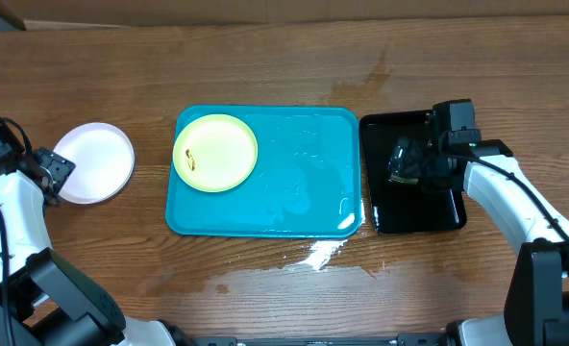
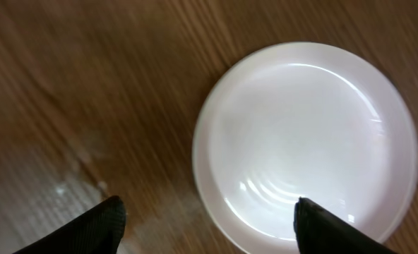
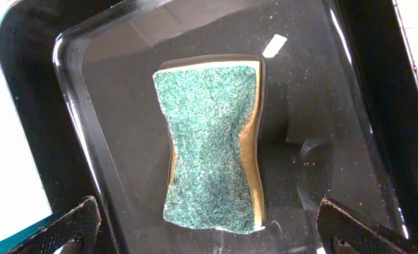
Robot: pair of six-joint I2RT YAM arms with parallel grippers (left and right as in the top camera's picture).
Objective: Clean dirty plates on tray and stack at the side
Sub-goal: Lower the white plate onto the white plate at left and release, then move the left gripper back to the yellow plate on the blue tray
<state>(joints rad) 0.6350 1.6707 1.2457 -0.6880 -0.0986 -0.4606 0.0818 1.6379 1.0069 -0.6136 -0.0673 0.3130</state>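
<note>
A white plate lies on the wooden table left of the turquoise tray; it fills the right of the left wrist view as a plate. My left gripper is open, one finger over the plate's near rim and the other over bare wood, holding nothing. A pale yellow-green plate with small dark smears sits in the tray's left end. My right gripper hangs open above a green and yellow sponge lying in the black tray.
Wet patches and a white smear mark the table in front of the turquoise tray. The tray's right half is wet. Both arm bases stand at the near edge.
</note>
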